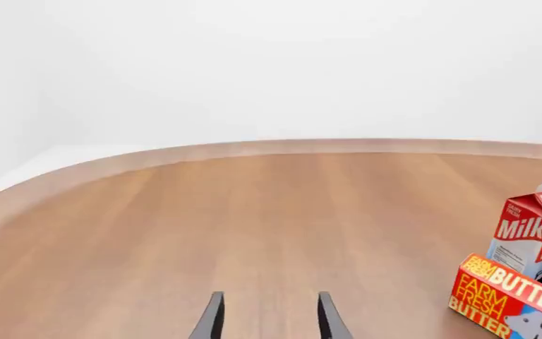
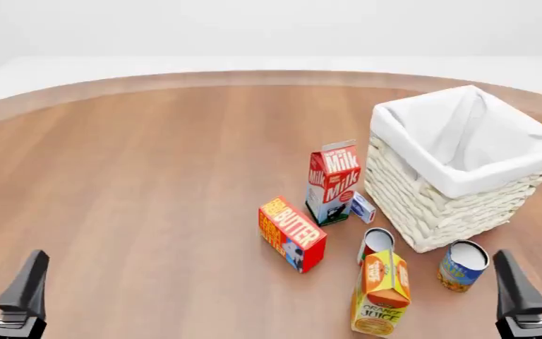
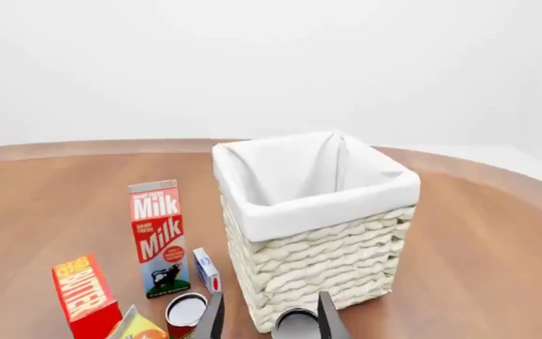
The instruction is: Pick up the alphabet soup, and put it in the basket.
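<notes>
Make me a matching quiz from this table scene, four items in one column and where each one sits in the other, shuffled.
Items:
1. alphabet soup
2. milk carton
3. butter box
4. orange juice carton

Places, by the front view:
A. farthest left of the group
B. nearest the camera, in front of the red-and-white can
C. upright, just left of the basket
D. by the basket's near corner, close to the right gripper

Pairs: 1-D, 2-C, 3-A, 4-B

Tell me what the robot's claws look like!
Each claw has two thin, flat fingers, dark grey to black, narrowing to pointed tips. The left claw and right claw look alike, each set on a blocky dark base with a pale edge. No cables or markings show.
</notes>
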Controlling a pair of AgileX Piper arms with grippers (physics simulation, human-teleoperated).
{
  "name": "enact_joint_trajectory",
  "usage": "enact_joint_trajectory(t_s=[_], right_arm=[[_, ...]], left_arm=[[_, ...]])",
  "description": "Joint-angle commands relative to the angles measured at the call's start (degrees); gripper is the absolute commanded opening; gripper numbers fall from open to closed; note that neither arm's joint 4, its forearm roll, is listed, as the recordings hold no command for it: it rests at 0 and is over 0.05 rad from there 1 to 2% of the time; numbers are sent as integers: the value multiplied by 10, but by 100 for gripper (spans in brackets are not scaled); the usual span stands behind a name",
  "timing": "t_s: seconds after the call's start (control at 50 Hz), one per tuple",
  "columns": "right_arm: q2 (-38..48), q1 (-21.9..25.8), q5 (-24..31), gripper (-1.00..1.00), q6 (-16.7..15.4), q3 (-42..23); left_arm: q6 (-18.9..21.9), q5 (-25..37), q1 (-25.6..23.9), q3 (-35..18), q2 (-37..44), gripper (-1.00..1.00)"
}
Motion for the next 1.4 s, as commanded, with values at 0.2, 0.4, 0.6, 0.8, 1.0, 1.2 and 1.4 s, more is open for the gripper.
enact_joint_trajectory(t_s=[0.2,0.4,0.6,0.8,1.0,1.2,1.4], right_arm=[[2,3,11,100,-5,-17],[0,3,39,100,-17,-49],[-1,11,83,100,-29,-89],[0,2,99,100,-51,-88],[0,-5,131,100,-62,-88],[11,-8,136,100,-67,-80],[22,-8,136,100,-74,-78]], left_arm=[[0,0,0,0,0,100],[0,0,0,0,0,100],[0,0,0,0,0,100],[0,0,0,0,0,100],[0,0,0,0,0,100],[0,0,0,0,0,100],[0,0,0,0,0,100]])
